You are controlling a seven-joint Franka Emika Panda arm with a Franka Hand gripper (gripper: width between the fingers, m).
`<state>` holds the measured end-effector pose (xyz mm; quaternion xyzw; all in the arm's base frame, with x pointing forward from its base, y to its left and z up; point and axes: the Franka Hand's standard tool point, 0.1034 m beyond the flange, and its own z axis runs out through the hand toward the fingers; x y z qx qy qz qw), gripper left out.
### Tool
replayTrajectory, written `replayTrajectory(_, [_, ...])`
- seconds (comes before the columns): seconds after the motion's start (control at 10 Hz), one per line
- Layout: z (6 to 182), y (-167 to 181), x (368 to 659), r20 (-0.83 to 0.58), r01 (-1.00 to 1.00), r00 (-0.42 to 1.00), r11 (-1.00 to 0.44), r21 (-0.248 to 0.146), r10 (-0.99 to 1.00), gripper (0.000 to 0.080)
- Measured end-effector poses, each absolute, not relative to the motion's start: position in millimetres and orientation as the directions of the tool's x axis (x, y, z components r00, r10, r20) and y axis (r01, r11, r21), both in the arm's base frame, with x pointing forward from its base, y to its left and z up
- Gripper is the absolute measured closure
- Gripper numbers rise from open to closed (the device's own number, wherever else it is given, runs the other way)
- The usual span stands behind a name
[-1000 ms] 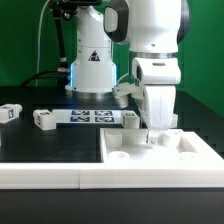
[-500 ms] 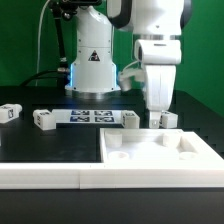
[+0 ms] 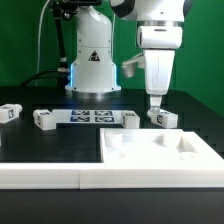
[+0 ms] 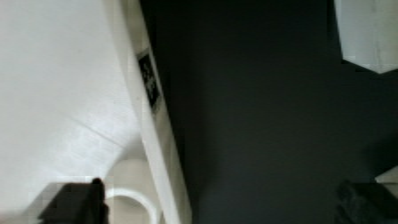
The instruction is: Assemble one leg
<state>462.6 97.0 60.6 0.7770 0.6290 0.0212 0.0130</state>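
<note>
Several legs lie on the black table in the exterior view: one (image 3: 163, 118) just behind my gripper (image 3: 156, 102), one (image 3: 130, 119) beside it, and two at the exterior view's left (image 3: 42, 120) (image 3: 8, 113). My gripper hangs a little above the panel's back edge, open and empty. In the wrist view my gripper (image 4: 217, 205) shows one dark finger (image 4: 71, 202) over the large white panel (image 4: 63, 110) and the other over bare table, with nothing held between them. A white block (image 4: 370, 35), probably a leg, shows at the frame's edge.
The large white panel (image 3: 165, 150) with corner holes lies in front, a white ledge (image 3: 45, 172) beside it. The marker board (image 3: 90, 116) lies between the legs. The robot base (image 3: 92, 65) stands behind it.
My gripper has risen from just above the panel and shifted slightly to the exterior view's right. It stays empty. The legs and the panel have not moved.
</note>
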Motion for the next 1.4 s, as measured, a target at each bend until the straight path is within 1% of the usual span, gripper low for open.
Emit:
replayTrajectory(0.1, [60.5, 97.2, 462.5, 0.019, 0.966, 0.254, -0.255, 0.045, 0.967, 0.0151])
replayTrajectory(0.2, [59.8, 97.3, 461.3, 0.024, 0.934, 0.355, -0.355, 0.042, 0.935, 0.0151])
replayTrajectory(0.3, [57.5, 100.6, 455.8, 0.052, 0.877, 0.476, -0.478, 0.047, 0.878, 0.0151])
replayTrajectory(0.5, [51.1, 118.4, 434.6, 0.067, 0.738, 0.672, -0.675, 0.021, 0.737, 0.0151])
replayTrajectory(0.7, [48.8, 138.6, 424.3, 0.074, 0.605, 0.794, -0.796, 0.000, 0.604, 0.0151])
replayTrajectory(0.9, [48.2, 155.1, 419.7, 0.083, 0.478, 0.876, -0.878, -0.022, 0.475, 0.0151])
replayTrajectory(1.1, [48.2, 153.4, 420.5, 0.083, 0.464, 0.884, -0.886, -0.027, 0.460, 0.0151])
replayTrajectory(1.3, [47.4, 152.3, 419.5, 0.038, 0.451, 0.892, -0.892, -0.031, 0.450, 0.0151])
replayTrajectory(1.4, [46.2, 155.3, 412.2, -0.063, 0.450, 0.890, -0.892, -0.035, 0.452, 0.0151])
